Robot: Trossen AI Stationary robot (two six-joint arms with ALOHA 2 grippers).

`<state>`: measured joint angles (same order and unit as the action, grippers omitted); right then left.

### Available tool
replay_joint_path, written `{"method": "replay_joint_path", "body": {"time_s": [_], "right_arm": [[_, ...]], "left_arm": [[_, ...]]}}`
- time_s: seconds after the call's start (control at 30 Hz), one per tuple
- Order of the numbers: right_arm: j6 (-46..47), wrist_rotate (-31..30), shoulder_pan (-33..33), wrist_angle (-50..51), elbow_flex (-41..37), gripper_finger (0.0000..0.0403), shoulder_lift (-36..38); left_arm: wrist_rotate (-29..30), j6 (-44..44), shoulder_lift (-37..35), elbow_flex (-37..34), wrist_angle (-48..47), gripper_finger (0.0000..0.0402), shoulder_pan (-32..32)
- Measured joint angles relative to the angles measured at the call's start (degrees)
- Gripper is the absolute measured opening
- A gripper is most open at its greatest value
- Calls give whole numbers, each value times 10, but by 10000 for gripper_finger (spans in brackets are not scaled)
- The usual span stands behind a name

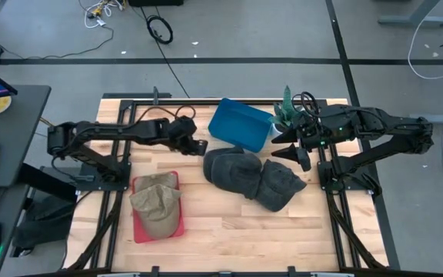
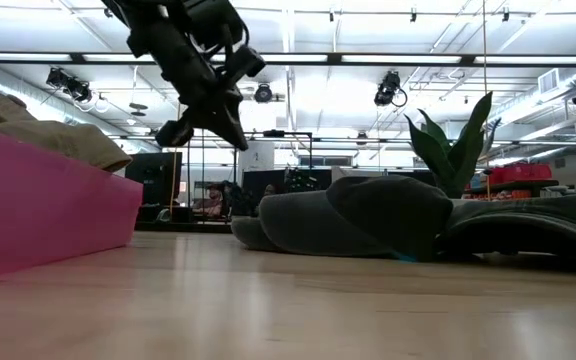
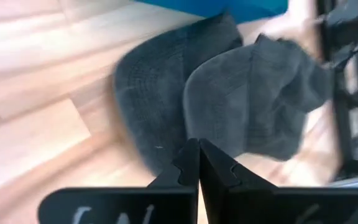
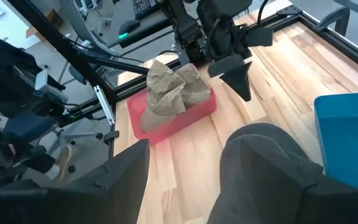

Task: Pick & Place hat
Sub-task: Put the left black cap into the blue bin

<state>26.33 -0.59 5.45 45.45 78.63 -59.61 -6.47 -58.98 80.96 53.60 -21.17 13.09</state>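
We see a wooden bench (image 1: 229, 219) with 2 dark grey caps lying near its middle. We take the blue bin (image 1: 241, 125) as our landmark; it sits tilted toward the far edge of the bench. The first dark grey cap (image 1: 228, 168) lies just in front of the blue bin, touching or nearly touching its lower edge, and the second dark grey cap (image 1: 281, 185) overlaps the first on the side away from the red tray. The red tray (image 1: 138, 228) sits well apart from the blue bin, toward the near left part of the bench, and it holds a khaki cap (image 1: 156, 201) that covers most of it.

The left gripper (image 1: 200, 144) hangs just beside the blue bin's left side, above the bench and close to the first dark grey cap without touching it. Its fingers (image 3: 191, 163) are pressed together with nothing between them; the left wrist view shows them shut above the 2 grey caps. In the low view this gripper (image 2: 230, 128) is clear of the bench surface.

The right gripper (image 1: 284, 145) hovers just beside the blue bin's right side, above the second dark grey cap. Its fingers (image 4: 126, 168) stand apart and hold nothing. A green plant (image 1: 287, 104) stands behind it, near the bin's far right corner.
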Motion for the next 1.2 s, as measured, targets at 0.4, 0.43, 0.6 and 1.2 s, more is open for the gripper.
{"method": "replay_joint_path", "body": {"time_s": [0.4,0.43,0.6,1.2], "right_arm": [[-7,0,0,-10,0,251,0],[-7,0,0,-10,0,251,0],[-12,0,0,-17,0,251,0],[-14,-1,0,-27,0,251,0]], "left_arm": [[-50,-50,67,0,50,164,-44],[-49,-50,75,0,55,179,-45],[-48,-50,115,0,114,231,-42],[-77,-34,175,0,219,168,-42]]}}
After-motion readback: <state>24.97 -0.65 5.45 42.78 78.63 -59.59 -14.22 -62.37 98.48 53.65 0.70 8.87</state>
